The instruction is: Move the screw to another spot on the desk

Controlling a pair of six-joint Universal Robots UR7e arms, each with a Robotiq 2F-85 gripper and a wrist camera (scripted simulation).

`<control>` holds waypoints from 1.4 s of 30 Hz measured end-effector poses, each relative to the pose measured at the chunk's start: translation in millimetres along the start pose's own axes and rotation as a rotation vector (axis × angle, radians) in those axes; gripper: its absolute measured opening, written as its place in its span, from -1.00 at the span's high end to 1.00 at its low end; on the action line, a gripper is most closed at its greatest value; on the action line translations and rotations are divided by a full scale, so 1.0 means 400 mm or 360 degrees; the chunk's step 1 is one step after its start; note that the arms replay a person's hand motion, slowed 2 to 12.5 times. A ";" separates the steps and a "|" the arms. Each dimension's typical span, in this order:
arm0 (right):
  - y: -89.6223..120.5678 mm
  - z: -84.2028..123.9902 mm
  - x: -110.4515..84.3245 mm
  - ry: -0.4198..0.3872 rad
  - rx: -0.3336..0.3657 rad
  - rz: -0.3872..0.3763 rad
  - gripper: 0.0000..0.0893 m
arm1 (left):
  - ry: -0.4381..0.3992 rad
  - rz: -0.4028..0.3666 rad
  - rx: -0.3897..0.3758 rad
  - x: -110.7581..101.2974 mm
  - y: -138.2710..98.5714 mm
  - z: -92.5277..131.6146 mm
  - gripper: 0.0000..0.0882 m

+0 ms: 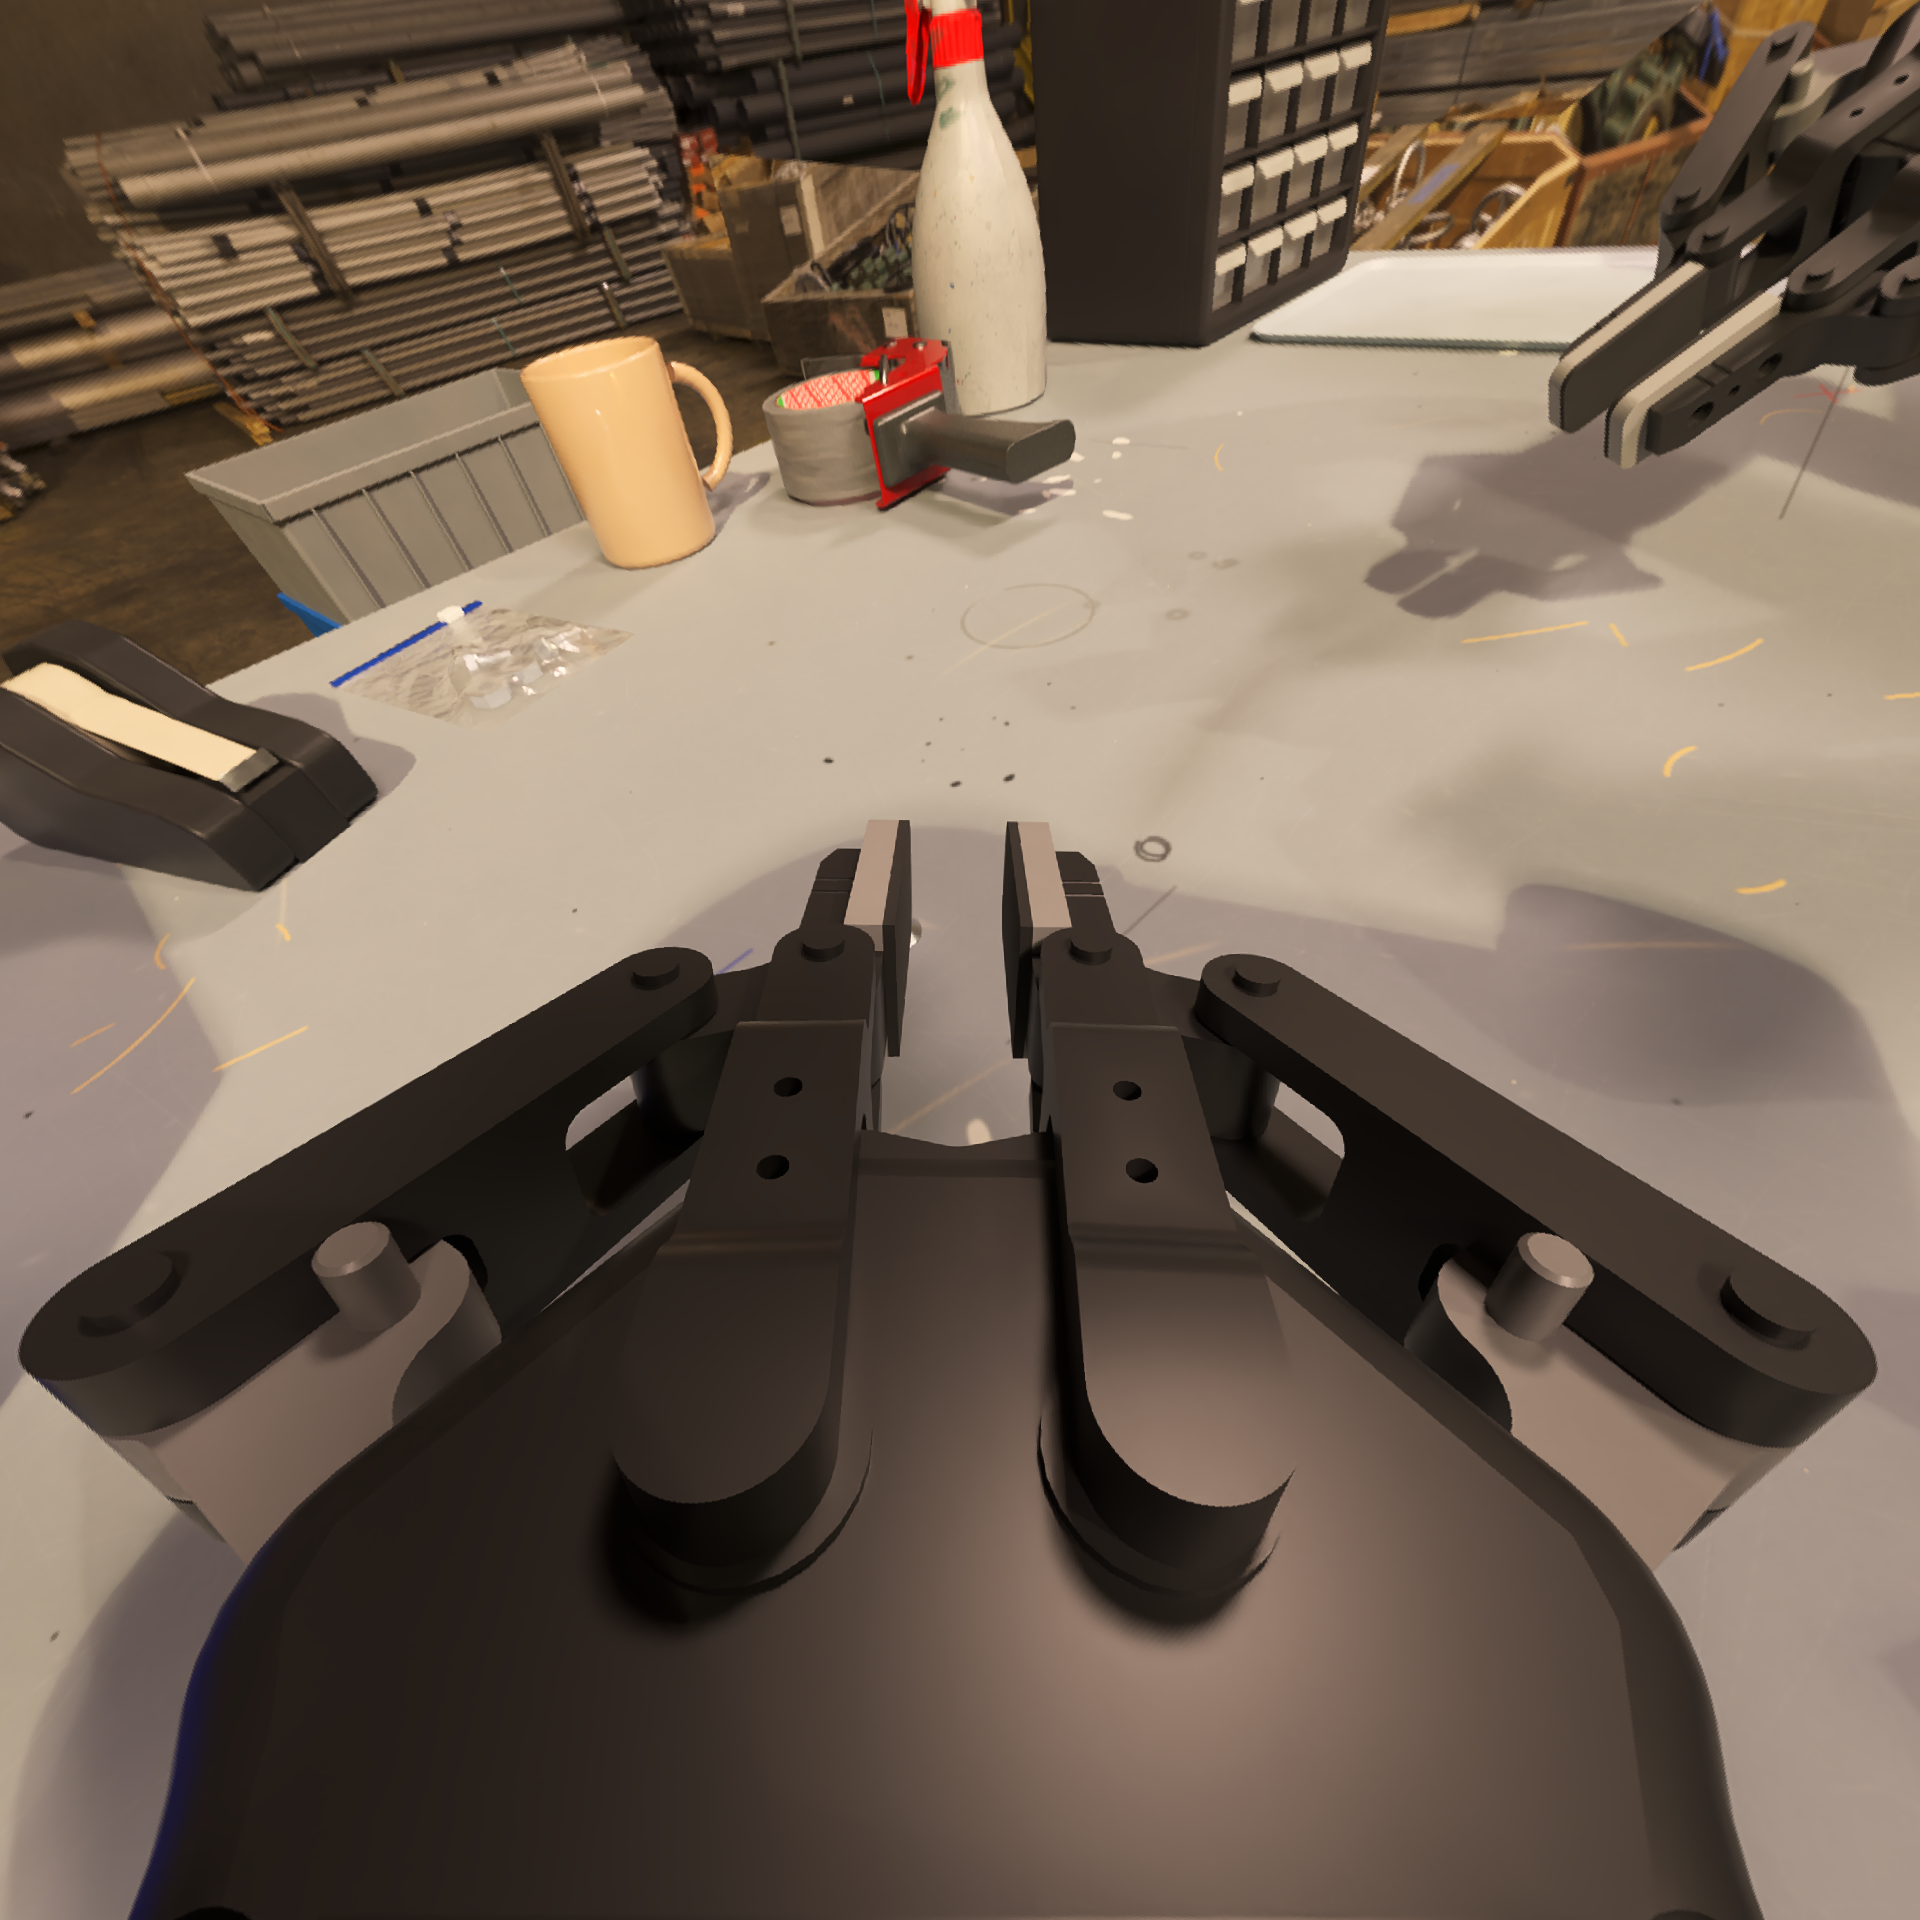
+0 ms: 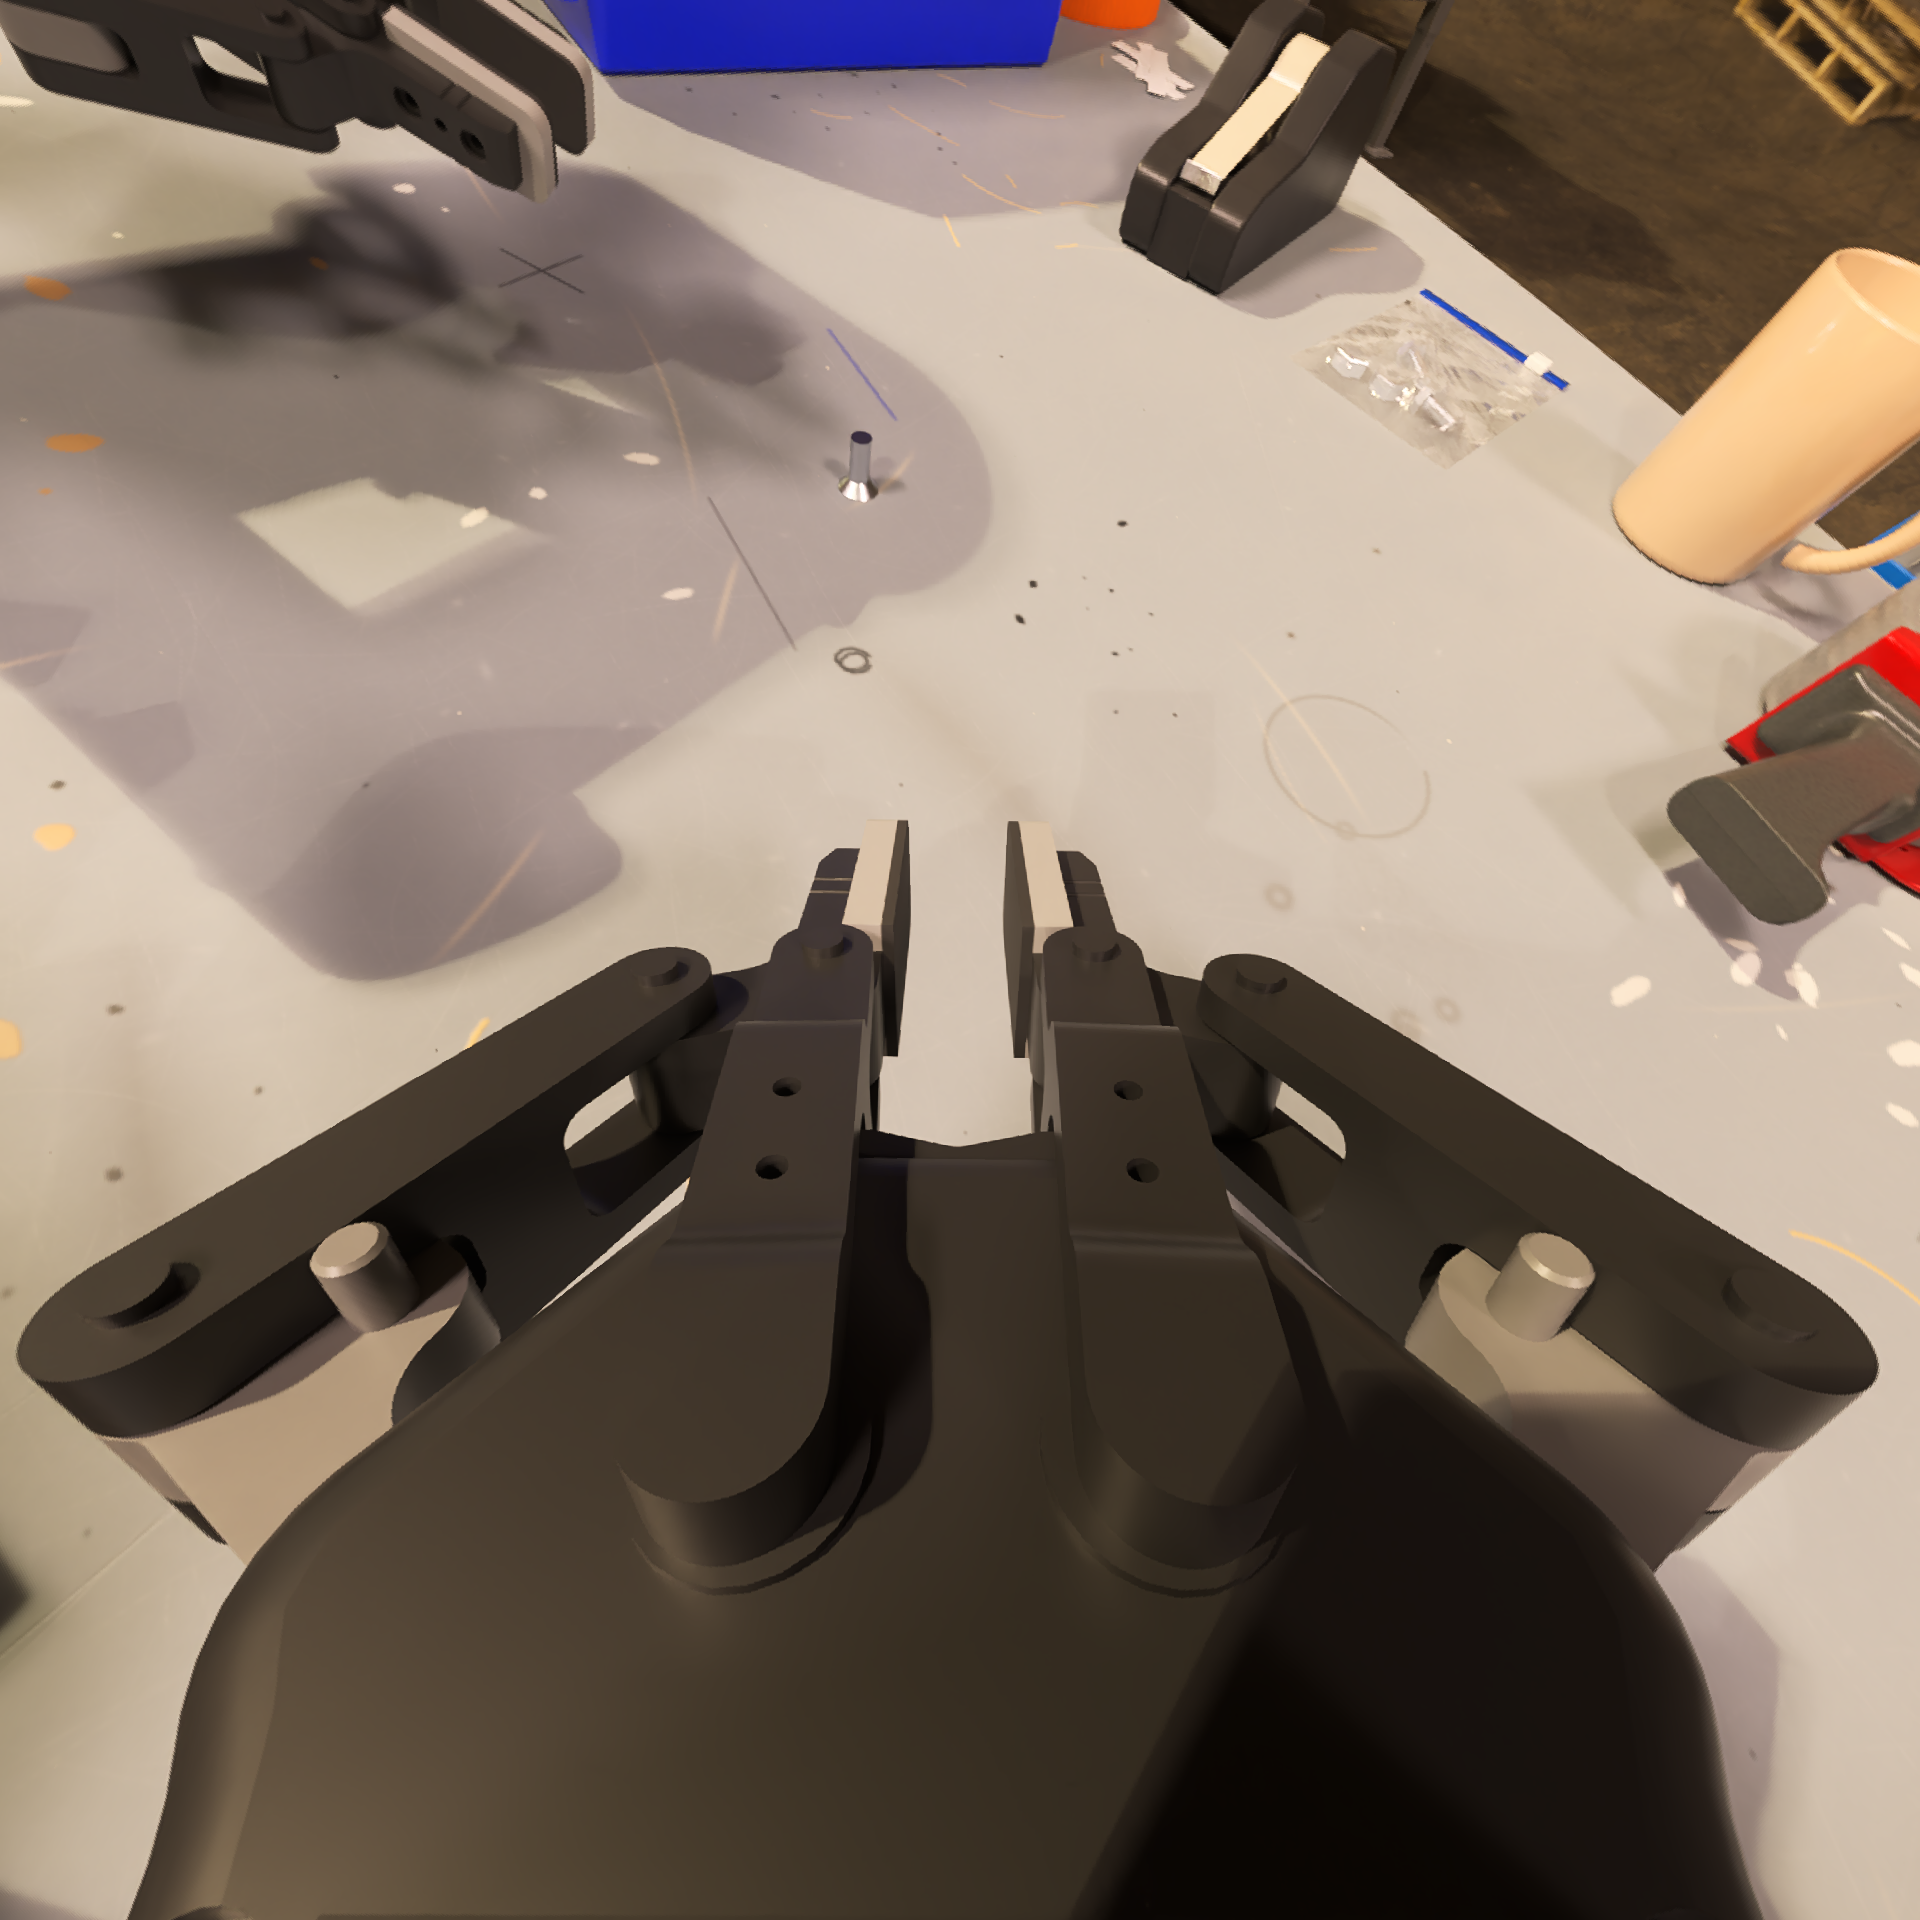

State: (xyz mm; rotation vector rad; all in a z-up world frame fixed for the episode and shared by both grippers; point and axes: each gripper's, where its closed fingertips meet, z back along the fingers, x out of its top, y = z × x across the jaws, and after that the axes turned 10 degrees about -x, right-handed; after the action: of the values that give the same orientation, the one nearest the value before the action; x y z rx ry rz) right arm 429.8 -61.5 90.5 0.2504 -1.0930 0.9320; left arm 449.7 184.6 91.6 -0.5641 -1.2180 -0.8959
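1. The tabletop [image 2: 1143, 582] is grey, scuffed and wide, with lots of bare room for a new spot.
2. The left claw [image 1: 957, 883] hangs short of the screw with its jaws apart and nothing in them. In its own view only a small shiny bit shows beside one pad.
3. The right claw [image 2: 957, 883] is well apart from the screw, jaws apart too, and holds nothing.
4. The screw [image 2: 858, 470] stands on its flat head, stem up, in the shadow of the left claw.
5. I think the step now is still the approach. The left claw should move forward to the screw and come down with the stem in the middle of the gap, then squeeze gently. The screw is thin and could tip over if one pad bumps it first.
6. The drawer cabinet [image 1: 1216, 156] stands at the back; I cannot tell what is inside.
7. The grey bin [image 1: 395, 488] sits past the edge; its inside is hidden.
8. The mug [image 1: 623, 447] stands up; its inside is hidden.
9. The clear bag [image 2: 1423, 379] lies flat with small metal bits in it.
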 end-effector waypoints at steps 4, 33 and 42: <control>0.014 -0.032 0.022 -0.0020 0.0038 0.0003 0.49 | 0.0077 0.0020 -0.0001 -0.029 0.009 0.011 0.62; 0.086 -0.198 0.139 -0.0042 0.0177 0.0174 0.22 | 0.0245 0.0190 0.0003 -0.112 0.077 0.057 0.37; 0.091 -0.262 0.154 0.0043 0.0241 0.0261 0.31 | 0.0263 0.0092 0.0036 -0.112 0.087 0.058 0.35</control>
State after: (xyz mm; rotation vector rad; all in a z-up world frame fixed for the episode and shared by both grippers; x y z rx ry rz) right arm 478.9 55.3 83.4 0.2745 -1.0307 1.1638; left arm 462.0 234.4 58.3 -0.4948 -1.0566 -0.8614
